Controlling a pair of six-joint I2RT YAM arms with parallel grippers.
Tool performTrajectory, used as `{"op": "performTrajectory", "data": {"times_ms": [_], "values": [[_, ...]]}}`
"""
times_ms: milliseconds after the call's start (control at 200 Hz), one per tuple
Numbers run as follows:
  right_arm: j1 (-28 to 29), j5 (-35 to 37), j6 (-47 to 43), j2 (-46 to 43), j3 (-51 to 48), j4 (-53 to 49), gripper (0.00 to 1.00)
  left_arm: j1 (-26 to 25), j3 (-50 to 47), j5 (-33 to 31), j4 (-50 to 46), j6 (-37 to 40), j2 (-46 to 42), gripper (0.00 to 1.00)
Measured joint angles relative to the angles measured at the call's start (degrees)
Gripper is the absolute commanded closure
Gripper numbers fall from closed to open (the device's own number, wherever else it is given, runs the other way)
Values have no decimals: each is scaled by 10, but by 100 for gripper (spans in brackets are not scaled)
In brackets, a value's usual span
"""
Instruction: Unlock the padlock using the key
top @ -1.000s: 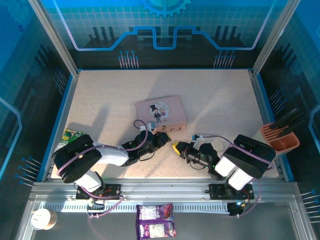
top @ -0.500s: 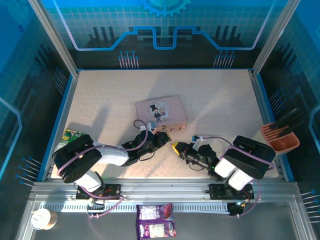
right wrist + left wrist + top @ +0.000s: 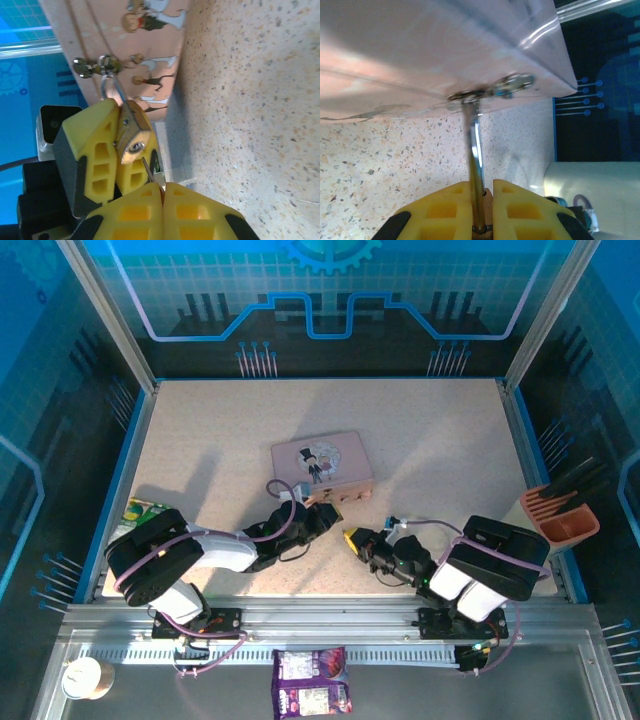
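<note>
Top external: left gripper (image 3: 328,516) and right gripper (image 3: 350,537) are seen low over the table (image 3: 440,440), tips facing each other and just beside one another. Both sit in front of the pink tin's (image 3: 322,462) near edge. What is pinched between them is too small to be made out here. Open speckled table is seen to the right and front. An orange holder (image 3: 560,518) stands well apart at the right edge.

Left wrist: the 2 yellow fingers (image 3: 445,212) are closed on the padlock (image 3: 476,150). Its silvery shackle runs straight up from between the pads to the latch (image 3: 492,90) on the tin's edge, so the padlock is hung from the tin and kept from swinging by this grip. Bare table lies beneath.

Right wrist: the right gripper's pads are clamped shut on the key (image 3: 150,176), with only its thin tip left showing. The padlock's brass body is seen directly ahead, held by the left gripper, with the keyhole (image 3: 135,146) turned toward this camera. The key's long axis is aimed up and left at the keyhole. The tip lies just beside it, slightly low and right; contact cannot be told. Judged next: a small shift toward the keyhole is needed, then a straight push along the key's axis. The right arm is the one to move. Room is tight, with the tin wall close behind.
</note>
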Motion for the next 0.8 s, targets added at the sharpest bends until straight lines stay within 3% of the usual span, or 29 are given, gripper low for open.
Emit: {"op": "performTrajectory", "data": {"times_ms": [800], "values": [[9,43,7,-10,10,2,100,-5,0,-4,23,-28,0,100]]}}
